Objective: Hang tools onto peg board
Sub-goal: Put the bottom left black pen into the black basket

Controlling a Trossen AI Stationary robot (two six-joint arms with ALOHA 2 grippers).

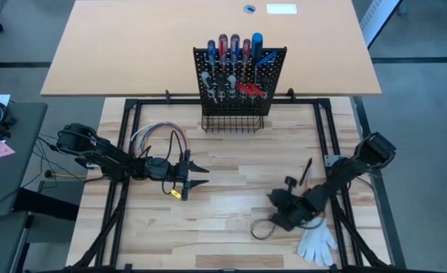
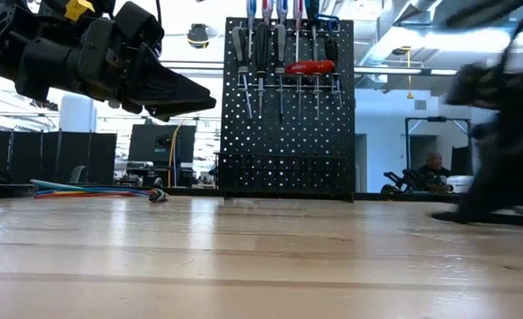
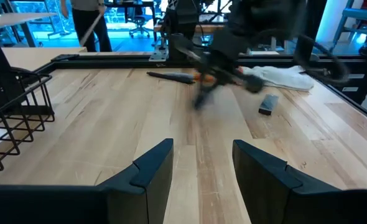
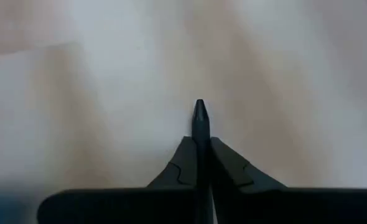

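A: Where are the tools?
B: On the peg board, at the bench far edge.
A: And the grippers?
B: Right gripper, near the right edge beside a glove, is clamped on a thin black tool. Left gripper hovers with fingers apart, empty.

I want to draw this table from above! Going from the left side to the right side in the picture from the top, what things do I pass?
Coloured wires → left gripper → peg board → right gripper → white glove.
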